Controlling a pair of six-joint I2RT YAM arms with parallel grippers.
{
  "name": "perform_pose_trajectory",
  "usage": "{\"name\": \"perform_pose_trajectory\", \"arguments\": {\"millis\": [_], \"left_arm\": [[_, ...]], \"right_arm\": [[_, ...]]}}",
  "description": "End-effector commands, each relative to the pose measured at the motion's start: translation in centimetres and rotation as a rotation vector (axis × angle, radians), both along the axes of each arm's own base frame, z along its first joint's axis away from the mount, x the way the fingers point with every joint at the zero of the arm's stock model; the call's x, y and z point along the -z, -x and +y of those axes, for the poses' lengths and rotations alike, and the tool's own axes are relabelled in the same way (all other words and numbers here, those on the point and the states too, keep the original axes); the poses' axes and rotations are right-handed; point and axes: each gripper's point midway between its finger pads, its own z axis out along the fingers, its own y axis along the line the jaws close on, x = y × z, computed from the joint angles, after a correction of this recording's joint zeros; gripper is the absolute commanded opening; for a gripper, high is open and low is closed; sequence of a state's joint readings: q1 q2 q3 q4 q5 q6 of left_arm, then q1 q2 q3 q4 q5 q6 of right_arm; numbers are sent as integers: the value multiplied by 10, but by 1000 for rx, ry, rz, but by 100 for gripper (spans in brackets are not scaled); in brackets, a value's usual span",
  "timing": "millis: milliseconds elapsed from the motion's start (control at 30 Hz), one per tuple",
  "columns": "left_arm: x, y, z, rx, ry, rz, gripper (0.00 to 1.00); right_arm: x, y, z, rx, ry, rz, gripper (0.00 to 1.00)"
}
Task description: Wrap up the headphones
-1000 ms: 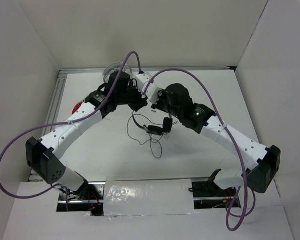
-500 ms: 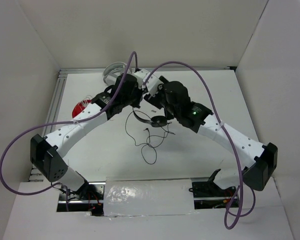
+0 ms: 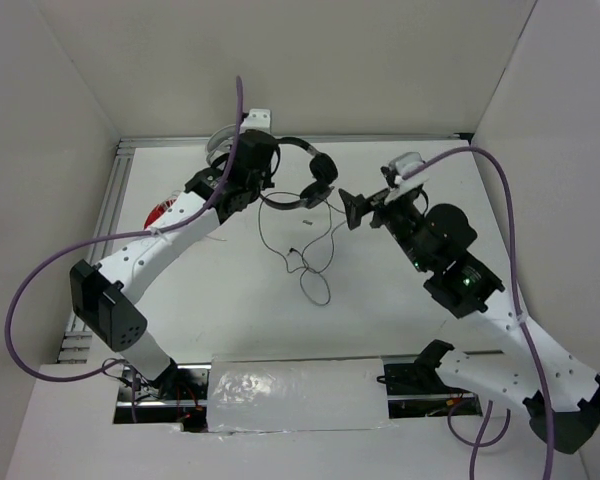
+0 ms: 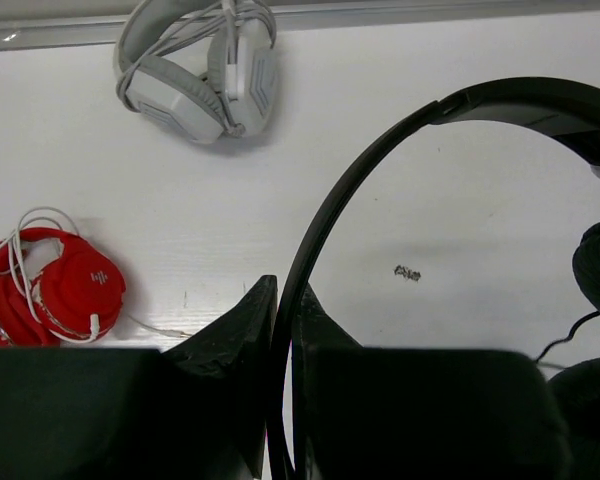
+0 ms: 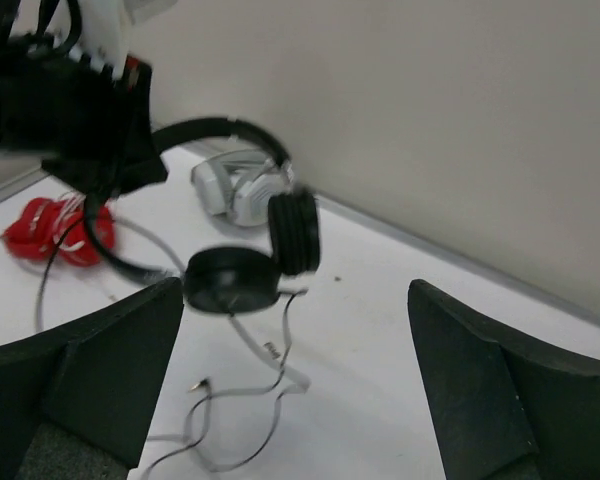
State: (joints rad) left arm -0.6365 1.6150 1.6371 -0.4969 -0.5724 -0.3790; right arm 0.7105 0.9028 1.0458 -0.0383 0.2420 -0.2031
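Got the left claw (image 4: 283, 300) pinched tight on the thin black headband (image 4: 520, 100) of the headphones (image 5: 230, 280), gripping one side of the arch, with the rest of the band curving up and away to the right. Over on the other side, got the right claw (image 5: 295, 290) spread wide with nothing in it, pointed at the two round ear pads (image 5: 295, 232), near them but not touching. So: headphones toward the back middle of the desk (image 3: 210, 300), hanging off the left claw, pads out between the two claws. No contact between the lower pad and the surface. Long thin cable (image 3: 305, 262) trailing down from the pads and looping loose across the white top toward the near side. Further out, a white/grey headset (image 4: 195, 75) at the back edge with its cord wound round it, just behind the left claw, and a red headset (image 4: 75, 290) with a white cord bundled on it, off to the left. Plain white desktop, a metal rail (image 3: 380, 137) along the back and left edges, bare pale walls (image 3: 310, 60) boxing it all in on three sides.
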Motion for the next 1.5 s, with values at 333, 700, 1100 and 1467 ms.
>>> {"name": "perform_pose_trajectory", "arguments": {"millis": [333,700,1100,1467], "left_arm": [[-61,-3,-2,17,158,-148,0],[-51,-12,28,-36,164,-126,0],[-24,-70,105,-291,208,-60,0],[-77,-67,123,-183,296,-177,0]], "right_arm": [[115,-29,50,-102,78,197,100],[125,-37,36,-8,37,245,0],[156,14,-97,577,-292,392,0],[187,-12,-152,850,-356,478,72]]}}
